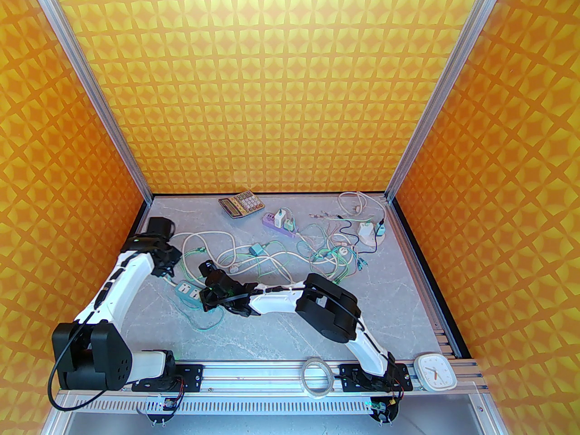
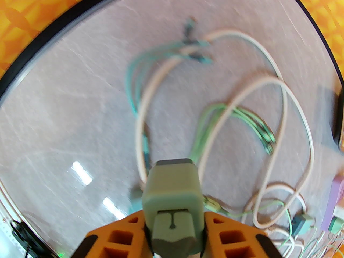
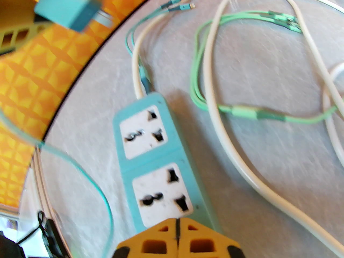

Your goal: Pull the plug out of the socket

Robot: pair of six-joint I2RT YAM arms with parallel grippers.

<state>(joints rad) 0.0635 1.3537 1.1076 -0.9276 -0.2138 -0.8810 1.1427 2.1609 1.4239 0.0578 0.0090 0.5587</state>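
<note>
The plug (image 2: 172,195), a grey-green block, sits between the orange fingers (image 2: 118,232) of my left gripper (image 2: 174,224), which is shut on it. In the right wrist view the plug (image 3: 67,9) hangs up in the air at the top left, its metal prongs bare, apart from the socket. The socket (image 3: 161,157) is a teal strip with two white outlets, both free, lying flat on the table. My right gripper (image 3: 177,232) is shut, its tips resting on the strip's near end. From above, the socket (image 1: 187,291) lies between the left gripper (image 1: 164,268) and the right gripper (image 1: 209,293).
White and green cables (image 1: 281,256) lie tangled across the table's middle. At the back stand a calculator (image 1: 241,203), a purple power strip (image 1: 278,222) with chargers and a white round socket (image 1: 369,234). A tape roll (image 1: 317,376) and a white clock (image 1: 436,371) rest on the front rail.
</note>
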